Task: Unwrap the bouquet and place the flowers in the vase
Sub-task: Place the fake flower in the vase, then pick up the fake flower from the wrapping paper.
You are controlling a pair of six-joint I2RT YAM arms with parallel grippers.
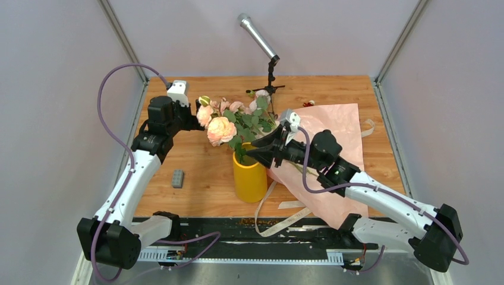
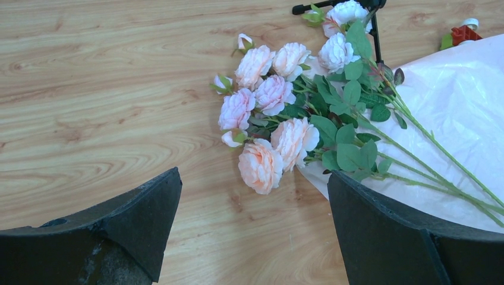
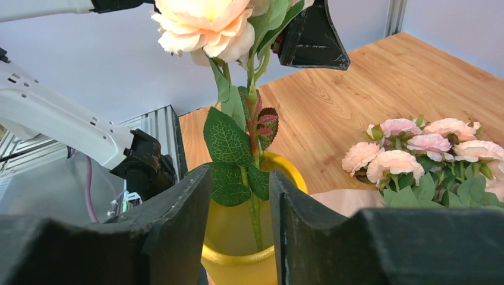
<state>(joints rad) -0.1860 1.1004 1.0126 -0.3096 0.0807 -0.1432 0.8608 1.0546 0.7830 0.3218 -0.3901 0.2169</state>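
Presently, one peach rose (image 3: 202, 24) with a thin green stem and veined leaves is seated in the smooth, tapered yellow vase (image 1: 249, 178), which stands upright on the wood-grain desk (image 1: 196, 160). The other flowers (image 2: 276, 95), soft pink and peach on long stems, are laid flat at 12 o'clock of the vase, partly over the creased pale pink wrapping paper (image 1: 339, 130) spread at 3 o'clock. The right tool (image 3: 239, 173) is held at the vase mouth, partly spread, with the stem in line with its gap and not pinched. The left tool (image 2: 252, 178), at 10 o'clock, is spread wide above the laid flowers.
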